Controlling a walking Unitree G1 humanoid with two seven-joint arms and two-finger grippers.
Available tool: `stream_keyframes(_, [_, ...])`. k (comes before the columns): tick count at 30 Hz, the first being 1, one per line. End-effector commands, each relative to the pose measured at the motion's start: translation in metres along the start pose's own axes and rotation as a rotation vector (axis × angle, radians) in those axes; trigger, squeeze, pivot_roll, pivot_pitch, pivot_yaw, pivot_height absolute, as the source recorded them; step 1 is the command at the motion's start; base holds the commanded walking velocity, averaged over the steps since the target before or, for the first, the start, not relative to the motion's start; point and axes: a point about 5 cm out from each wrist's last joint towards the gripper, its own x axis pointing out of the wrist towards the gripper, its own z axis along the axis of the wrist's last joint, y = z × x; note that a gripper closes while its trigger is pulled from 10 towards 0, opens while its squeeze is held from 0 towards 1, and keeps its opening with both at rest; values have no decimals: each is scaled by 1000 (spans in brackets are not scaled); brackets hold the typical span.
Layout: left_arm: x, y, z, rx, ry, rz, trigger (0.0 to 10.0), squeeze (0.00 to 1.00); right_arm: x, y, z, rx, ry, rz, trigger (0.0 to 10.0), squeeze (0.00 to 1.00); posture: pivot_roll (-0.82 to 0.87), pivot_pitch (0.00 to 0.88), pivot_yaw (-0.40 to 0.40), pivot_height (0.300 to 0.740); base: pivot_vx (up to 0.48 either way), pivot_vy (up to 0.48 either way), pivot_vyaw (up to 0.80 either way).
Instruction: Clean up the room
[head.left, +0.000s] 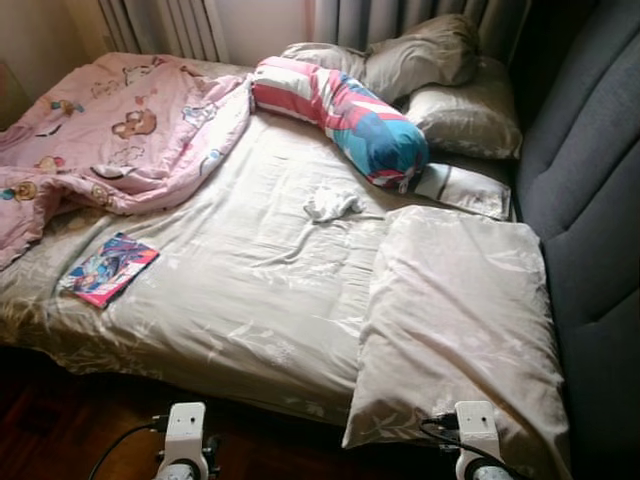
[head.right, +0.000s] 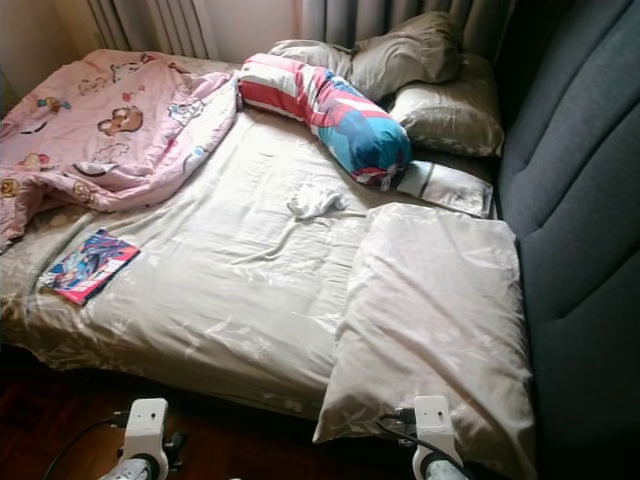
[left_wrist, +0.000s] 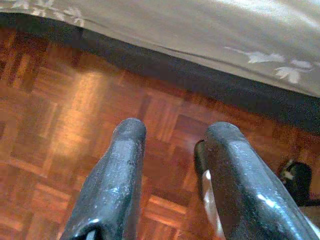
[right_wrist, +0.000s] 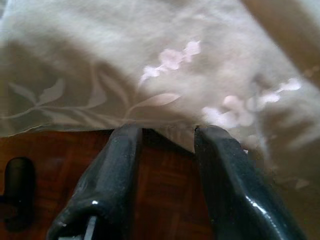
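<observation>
A bed (head.left: 240, 300) with a beige sheet lies before me. On it are a crumpled pink blanket (head.left: 120, 130), a colourful book (head.left: 108, 268), a small white cloth (head.left: 332, 204), a striped bolster (head.left: 345, 115) and a large beige pillow (head.left: 455, 320) at the near right corner. More pillows (head.left: 440, 80) are piled at the headboard. Both arms hang low at the bed's near edge. My left gripper (left_wrist: 172, 132) is open over the wooden floor. My right gripper (right_wrist: 167, 132) is open, its tips at the hanging edge of the beige pillow (right_wrist: 150, 75).
A dark grey padded headboard (head.left: 590, 180) runs along the right side. Curtains (head.left: 170, 25) hang behind the bed. Dark parquet floor (left_wrist: 60, 125) lies along the bed's near edge. A flat white item (head.left: 465, 188) lies between the bolster and the large pillow.
</observation>
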Motion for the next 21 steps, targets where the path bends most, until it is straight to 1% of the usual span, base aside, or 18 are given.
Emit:
stream_keyframes(1, [-3,4,-13,18,52,6,10000,0,-2,1,-9,11,37,-4,10000,0,-33,131,11,740,0,412,0])
stream_keyframes(21, [-4,2,-18,35,78,-10,10000,0,-4,4,-17,11,72,-10,10000,0,-52,101,24,740,0,416,0])
